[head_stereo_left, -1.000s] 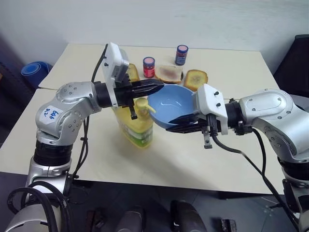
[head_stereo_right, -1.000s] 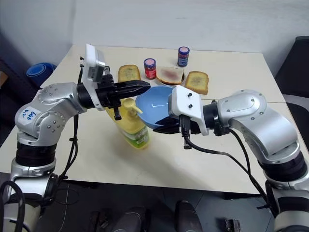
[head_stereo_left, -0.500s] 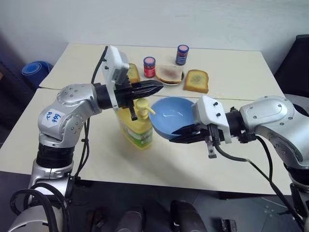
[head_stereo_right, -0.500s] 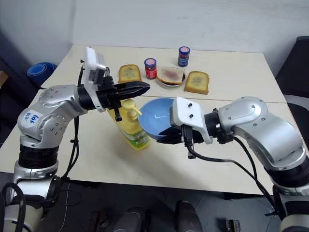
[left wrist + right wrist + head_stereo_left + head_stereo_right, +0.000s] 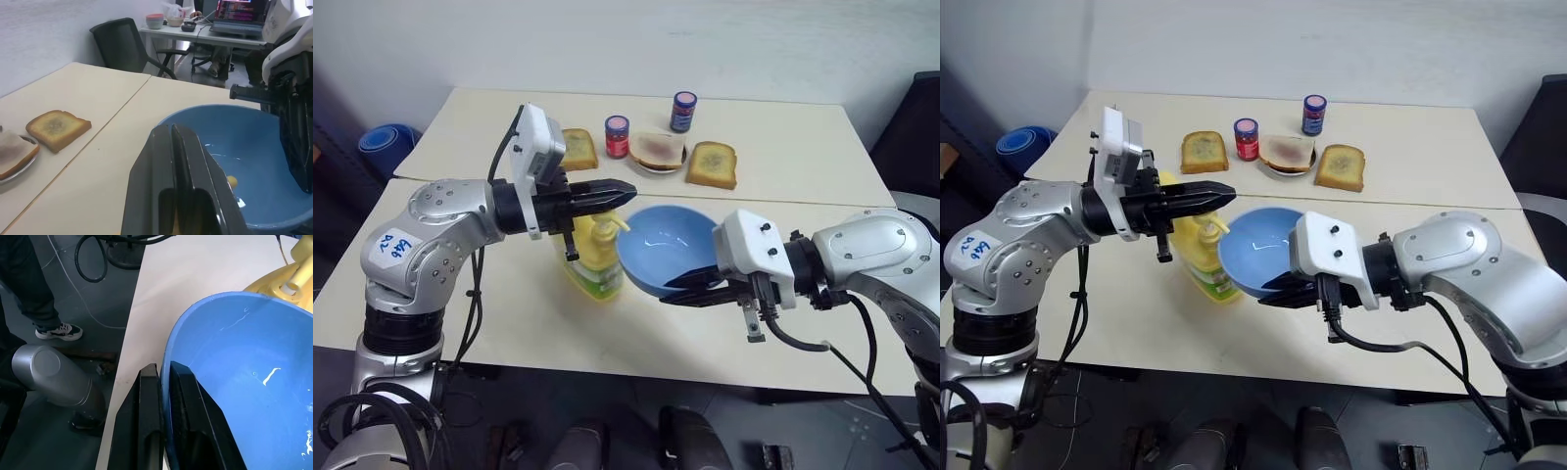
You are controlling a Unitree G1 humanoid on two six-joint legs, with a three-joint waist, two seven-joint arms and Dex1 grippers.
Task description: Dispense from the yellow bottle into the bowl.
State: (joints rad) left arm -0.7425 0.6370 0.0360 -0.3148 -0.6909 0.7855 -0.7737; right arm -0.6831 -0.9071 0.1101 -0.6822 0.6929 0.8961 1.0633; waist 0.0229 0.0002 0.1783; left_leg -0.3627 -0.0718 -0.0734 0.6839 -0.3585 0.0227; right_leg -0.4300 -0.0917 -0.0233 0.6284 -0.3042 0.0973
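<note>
The yellow bottle (image 5: 595, 269) stands upright on the table, its pump spout pointing toward the bowl (image 5: 666, 245). My left gripper (image 5: 625, 190) is shut with nothing in it and reaches level just over the pump head. The light-blue bowl is right beside the bottle, high over the table. My right gripper (image 5: 677, 290) is shut on the bowl's near rim, one finger inside and one outside (image 5: 161, 369). In the left wrist view the yellow tip of the spout shows over the bowl and some white streaks lie in it.
At the back of the table are a red jar (image 5: 616, 135), a blue jar (image 5: 682, 111), two toast slices (image 5: 577, 149) (image 5: 711, 164) and a plate with bread (image 5: 656, 150). The table's front edge is below the bowl. A person's legs (image 5: 29, 284) stand beside the table.
My right gripper has drawn the bowl back toward me and a little lower. The left gripper stays over the pump.
</note>
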